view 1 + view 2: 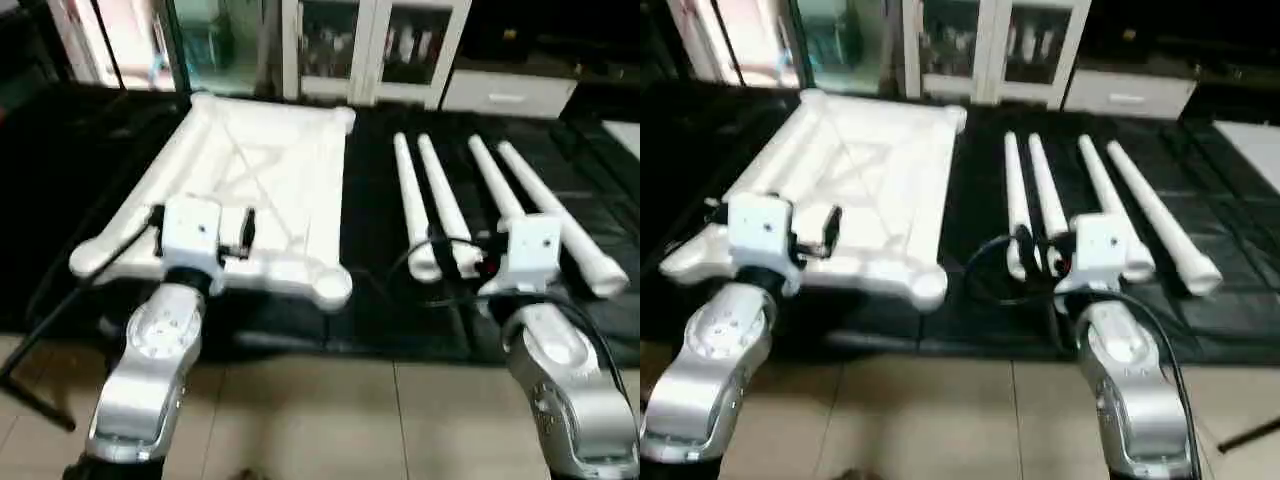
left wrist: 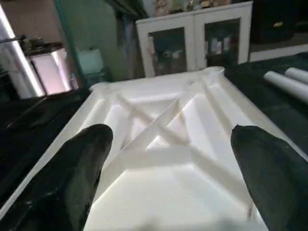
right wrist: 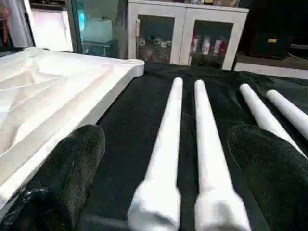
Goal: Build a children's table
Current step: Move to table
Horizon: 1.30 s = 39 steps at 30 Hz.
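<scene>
The children's table top [image 1: 260, 190] lies upside down on the left of the black sheet, with its X ribs and rounded corner sockets facing up. To its right lie its white tube legs, side by side: two together [image 1: 408, 195] [image 1: 440, 195] and two more [image 1: 495, 185] [image 1: 545, 205] further right. My left gripper [image 2: 171, 139] hovers open over the top's near edge, holding nothing. Over the near ends of the two left legs [image 3: 166, 159] hangs my right gripper [image 3: 166, 139], open too, with nothing between its fingers.
The black-sheeted work table [image 1: 380, 300] ends just in front of my forearms, with tiled floor [image 1: 330, 420] below. White cabinets with glass doors [image 1: 370, 45] stand behind. A black stand leg [image 1: 30, 370] slants at the lower left. A black cable [image 1: 985, 265] loops by my right wrist.
</scene>
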Available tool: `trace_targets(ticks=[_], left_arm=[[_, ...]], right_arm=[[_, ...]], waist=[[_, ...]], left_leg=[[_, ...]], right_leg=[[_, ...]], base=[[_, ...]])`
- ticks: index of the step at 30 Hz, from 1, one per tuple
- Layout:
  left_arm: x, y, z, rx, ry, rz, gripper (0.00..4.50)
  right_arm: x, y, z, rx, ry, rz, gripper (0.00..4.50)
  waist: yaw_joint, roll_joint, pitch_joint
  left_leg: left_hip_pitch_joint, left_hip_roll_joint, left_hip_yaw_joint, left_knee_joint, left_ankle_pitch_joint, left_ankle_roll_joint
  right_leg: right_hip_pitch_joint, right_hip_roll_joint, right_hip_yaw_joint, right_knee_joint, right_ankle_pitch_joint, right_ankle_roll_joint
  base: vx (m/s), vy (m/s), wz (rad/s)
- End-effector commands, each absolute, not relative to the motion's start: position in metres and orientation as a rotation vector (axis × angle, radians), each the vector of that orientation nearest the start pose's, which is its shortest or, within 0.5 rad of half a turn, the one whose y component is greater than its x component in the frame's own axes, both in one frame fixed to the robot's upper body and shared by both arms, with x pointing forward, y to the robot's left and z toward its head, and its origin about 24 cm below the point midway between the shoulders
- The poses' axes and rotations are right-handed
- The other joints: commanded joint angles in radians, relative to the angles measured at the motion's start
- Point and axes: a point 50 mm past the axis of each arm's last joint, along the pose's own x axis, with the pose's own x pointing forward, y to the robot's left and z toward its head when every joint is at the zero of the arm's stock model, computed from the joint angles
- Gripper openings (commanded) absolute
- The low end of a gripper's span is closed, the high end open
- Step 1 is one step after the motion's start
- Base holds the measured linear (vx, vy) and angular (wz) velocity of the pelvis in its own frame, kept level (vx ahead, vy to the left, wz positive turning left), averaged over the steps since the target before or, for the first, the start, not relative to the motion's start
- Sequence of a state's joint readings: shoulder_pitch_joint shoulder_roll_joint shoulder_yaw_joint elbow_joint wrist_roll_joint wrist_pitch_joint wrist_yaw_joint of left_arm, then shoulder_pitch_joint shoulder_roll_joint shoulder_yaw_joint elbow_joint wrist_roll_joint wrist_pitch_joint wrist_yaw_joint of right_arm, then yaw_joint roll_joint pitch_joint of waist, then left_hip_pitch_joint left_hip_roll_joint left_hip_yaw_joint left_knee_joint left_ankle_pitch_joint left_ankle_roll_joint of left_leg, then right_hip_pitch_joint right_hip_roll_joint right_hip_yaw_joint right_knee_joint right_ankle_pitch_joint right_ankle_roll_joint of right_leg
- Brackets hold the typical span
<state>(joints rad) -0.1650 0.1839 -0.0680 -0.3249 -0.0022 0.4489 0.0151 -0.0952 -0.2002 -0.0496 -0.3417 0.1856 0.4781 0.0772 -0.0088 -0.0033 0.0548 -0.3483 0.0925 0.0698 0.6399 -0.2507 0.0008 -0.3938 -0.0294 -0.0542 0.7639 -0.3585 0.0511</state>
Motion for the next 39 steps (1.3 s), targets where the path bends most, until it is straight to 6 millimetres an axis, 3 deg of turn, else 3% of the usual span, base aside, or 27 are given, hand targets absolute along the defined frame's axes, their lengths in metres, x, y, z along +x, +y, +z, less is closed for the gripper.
trace_targets(ticks=[1, 2, 3, 4, 5, 6, 7, 8, 9, 10, 11, 12, 13, 14, 15, 16, 17, 18, 19, 20, 21, 22, 23, 26, 28, 31, 39], left_arm=[[0.274, 0.143, 0.119, 0.194, -0.046, -0.093, 4.46], [0.274, 0.143, 0.119, 0.195, -0.046, -0.093, 4.46], [0.273, 0.143, 0.119, 0.196, -0.046, -0.093, 4.46], [0.273, 0.143, 0.119, 0.197, -0.047, -0.093, 4.46], [0.273, 0.144, 0.119, 0.197, -0.047, -0.092, 4.46], [0.273, 0.144, 0.119, 0.198, -0.047, -0.092, 4.46], [0.272, 0.145, 0.119, 0.201, -0.048, -0.092, 4.46], [0.272, 0.146, 0.119, 0.202, -0.049, -0.092, 4.46], [0.272, 0.146, 0.12, 0.202, -0.051, -0.093, 4.46], [0.271, 0.145, 0.121, 0.18, -0.058, -0.103, 4.46], [0.271, 0.145, 0.121, 0.18, -0.058, -0.103, 4.46], [0.27, 0.144, 0.12, 0.162, -0.058, -0.119, 4.46], [0.27, 0.143, 0.12, 0.16, -0.054, -0.127, 4.46], [0.269, 0.141, 0.119, 0.157, -0.047, -0.155, 4.46], [0.268, 0.138, 0.117, 0.158, -0.036, -0.19, 4.46], [0.267, 0.136, 0.116, 0.153, -0.033, -0.209, 4.46], [0.267, 0.135, 0.112, 0.158, -0.006, -0.227, 4.46], [0.268, 0.136, 0.109, 0.17, 0.012, -0.224, 4.46], [0.268, 0.137, 0.107, 0.169, 0.025, -0.225, 4.46], [0.269, 0.137, 0.107, 0.169, 0.029, -0.225, 4.46], [0.27, 0.139, 0.104, 0.169, 0.053, -0.224, 4.46], [0.273, 0.144, 0.1, 0.187, 0.097, -0.223, 4.46], [0.274, 0.147, 0.097, 0.203, 0.119, -0.224, 4.46], [0.277, 0.15, 0.094, 0.218, 0.145, -0.318, 4.46], [0.281, 0.151, 0.097, 0.26, 0.126, -0.384, 4.46], [0.285, 0.152, 0.103, 0.326, 0.106, -0.528, 4.46], [0.289, 0.155, 0.118, 0.403, 0.152, -0.89, 4.46]], right_arm=[[0.265, -0.181, 0.108, -0.041, 0.037, 0.095, 4.5], [0.266, -0.181, 0.108, -0.042, 0.037, 0.099, 4.5], [0.266, -0.18, 0.108, -0.039, 0.036, 0.102, 4.5], [0.267, -0.18, 0.108, -0.036, 0.035, 0.104, 4.5], [0.267, -0.179, 0.108, -0.034, 0.036, 0.106, 4.5], [0.268, -0.179, 0.108, -0.033, 0.036, 0.107, 4.5], [0.268, -0.178, 0.108, -0.031, 0.037, 0.112, 4.5], [0.268, -0.178, 0.108, -0.029, 0.039, 0.117, 4.5], [0.268, -0.178, 0.108, -0.028, 0.04, 0.121, 4.5], [0.268, -0.177, 0.107, -0.021, 0.049, 0.129, 4.5], [0.268, -0.177, 0.107, -0.021, 0.049, 0.129, 4.5], [0.267, -0.176, 0.105, -0.011, 0.058, 0.14, 4.5], [0.267, -0.176, 0.105, -0.008, 0.062, 0.144, 4.5], [0.267, -0.175, 0.105, 0.005, 0.065, 0.157, 4.5], [0.267, -0.173, 0.104, 0.024, 0.067, 0.173, 4.5], [0.268, -0.172, 0.104, 0.027, 0.073, 0.18, 4.5], [0.269, -0.171, 0.104, 0.024, 0.077, 0.188, 4.5], [0.27, -0.17, 0.103, 0.024, 0.079, 0.19, 4.5], [0.271, -0.17, 0.103, 0.019, 0.08, 0.191, 4.5], [0.271, -0.17, 0.103, 0.02, 0.08, 0.191, 4.5], [0.273, -0.169, 0.103, 0.029, 0.083, 0.195, 4.5], [0.274, -0.167, 0.1, 0.075, 0.123, 0.2, 4.5], [0.276, -0.166, 0.099, 0.105, 0.145, 0.204, 4.5], [0.281, -0.163, 0.097, 0.174, 0.197, 0.224, 4.5], [0.284, -0.162, 0.096, 0.176, 0.216, 0.233, 4.5], [0.287, -0.163, 0.097, 0.122, 0.208, 0.262, 4.5], [0.277, -0.169, 0.117, -0.046, 0.14, 0.521, 4.5]], waist=[[-0.005, -0.011, -0.032], [0.014, -0.059, -0.029], [0.049, -0.093, -0.024], [0.063, -0.077, -0.039], [0.069, -0.083, -0.031], [0.078, -0.07, -0.029], [0.079, -0.069, -0.024], [0.084, -0.056, -0.023], [0.087, -0.041, -0.019], [0.082, -0.005, -0.022], [0.052, 0.039, -0.026], [0.026, 0.043, -0.058], [0.024, 0.041, -0.075], [0.038, 0.042, -0.079], [0.053, 0.026, -0.087], [0.05, 0.015, -0.097], [0.039, -0.028, -0.099], [0.032, -0.072, -0.093], [0.066, -0.086, -0.088], [0.078, -0.07, -0.084], [0.074, -0.056, -0.082], [0.065, -0.023, -0.074], [0.046, 0.006, -0.061], [0.029, 0.0, -0.037], [0.03, -0.008, -0.022], [0.03, -0.009, -0.024], [0.035, -0.006, -0.03]], left_leg=[[0.054, 0.143, -0.039, -0.161, -0.247, 0.341], [0.034, 0.076, 0.016, -0.133, -0.395, 0.248], [0.019, -0.028, 0.062, 0.073, -0.257, 0.173], [0.001, -0.021, 0.041, 0.096, -0.172, 0.135], [-0.054, -0.014, 0.015, 0.117, -0.092, 0.074], [-0.057, -0.011, 0.007, 0.109, -0.074, 0.058], [-0.057, 0.001, 0.003, 0.102, -0.047, 0.05], [-0.055, 0.011, 0.001, 0.087, -0.017, 0.047], [-0.063, 0.029, 0.003, 0.038, 0.047, 0.05], [-0.028, 0.062, 0.013, -0.052, 0.063, 0.047], [0.058, 0.129, -0.055, -0.121, -0.054, 0.059], [0.136, 0.202, -0.131, -0.135, -0.186, 0.108], [0.156, 0.197, -0.147, -0.108, -0.054, 0.161], [0.151, 0.168, -0.125, -0.048, 0.508, 0.217], [0.12, 0.132, -0.086, -0.004, 1.174, 0.178], [0.124, 0.11, -0.078, 0.016, 1.382, 0.138], [0.12, 0.037, -0.055, 0.035, 1.319, 0.066], [0.065, -0.006, -0.02, 0.034, 1.058, 0.04], [-0.044, -0.001, -0.009, 0.033, 0.513, 0.068], [-0.053, 0.05, -0.021, -0.016, 0.239, 0.055], [-0.051, 0.05, -0.017, -0.038, 0.214, 0.032], [-0.032, 0.063, -0.012, -0.06, 0.186, 0.014], [-0.008, 0.088, -0.022, -0.079, 0.055, 0.006], [0.0, 0.096, -0.02, -0.099, -0.298, -0.019], [0.035, 0.089, -0.009, -0.099, -0.538, -0.087], [0.021, 0.092, -0.012, -0.107, -0.536, -0.097], [-0.003, 0.102, -0.008, -0.115, -0.449, -0.091]], right_leg=[[-0.019, -0.047, 0.03, -0.062, 0.187, -0.022], [0.031, -0.079, 0.089, -0.184, 0.071, -0.031], [0.085, -0.163, 0.195, -0.305, -0.551, 0.019], [0.119, -0.191, 0.225, -0.298, -0.666, -0.03], [0.165, -0.177, 0.213, -0.277, -0.68, -0.07], [0.17, -0.175, 0.21, -0.272, -0.622, -0.099], [0.177, -0.172, 0.198, -0.28, -0.504, -0.205], [0.179, -0.167, 0.181, -0.286, -0.462, -0.258], [0.184, -0.137, 0.139, -0.294, -0.399, -0.314], [0.17, -0.086, 0.066, -0.29, -0.369, -0.289], [0.098, -0.01, -0.001, -0.199, -0.211, -0.207], [0.01, -0.01, -0.003, -0.066, -0.089, -0.133], [-0.017, -0.015, -0.005, -0.043, -0.036, -0.077], [-0.061, -0.027, 0.004, -0.036, 0.102, 0.013], [-0.06, -0.037, 0.02, -0.07, 0.302, 0.072], [-0.063, -0.046, 0.037, -0.1, 0.417, 0.072], [-0.071, -0.071, 0.069, -0.176, 0.591, 0.008], [-0.033, -0.085, 0.089, -0.171, 0.735, -0.013], [0.095, -0.187, 0.153, -0.161, 1.096, -0.17], [0.101, -0.209, 0.138, -0.162, 1.228, -0.256], [0.099, -0.173, 0.108, -0.158, 1.154, -0.278], [0.073, -0.11, 0.072, -0.166, 0.838, -0.31], [0.049, -0.084, 0.045, -0.175, 0.417, -0.321], [0.037, -0.099, 0.057, -0.221, -0.043, -0.261], [-0.004, -0.103, 0.058, -0.262, -0.408, -0.143], [0.004, -0.111, 0.052, -0.271, -0.451, -0.088], [0.022, -0.137, 0.051, -0.266, -0.397, -0.115]], base=[[0.174, -0.056, 0.01], [0.174, -0.056, 0.01], [0.178, -0.121, 0.09], [0.197, -0.093, 0.06], [0.197, -0.093, 0.06], [0.211, -0.034, -0.03], [0.205, 0.002, 0.08], [0.205, 0.002, 0.08], [0.191, 0.055, 0.07], [0.208, 0.119, 0.09], [0.208, 0.119, 0.09], [0.229, 0.149, 0.1], [0.22, 0.121, 0.09], [0.22, 0.121, 0.09], [0.142, 0.1, 0.03], [-0.02, 0.075, -0.1], [-0.02, 0.075, -0.1], [-0.064, 0.027, -0.01], [0.0, 0.0, 0.0], [0.0, 0.0, 0.0], [0.0, 0.0, 0.0], [-0.052, -0.012, 0.02], [-0.052, -0.012, 0.02], [-0.088, 0.002, 0.05], [-0.106, -0.019, 0.14], [-0.098, -0.022, 0.09], [-0.03, -0.002, -0.01]])
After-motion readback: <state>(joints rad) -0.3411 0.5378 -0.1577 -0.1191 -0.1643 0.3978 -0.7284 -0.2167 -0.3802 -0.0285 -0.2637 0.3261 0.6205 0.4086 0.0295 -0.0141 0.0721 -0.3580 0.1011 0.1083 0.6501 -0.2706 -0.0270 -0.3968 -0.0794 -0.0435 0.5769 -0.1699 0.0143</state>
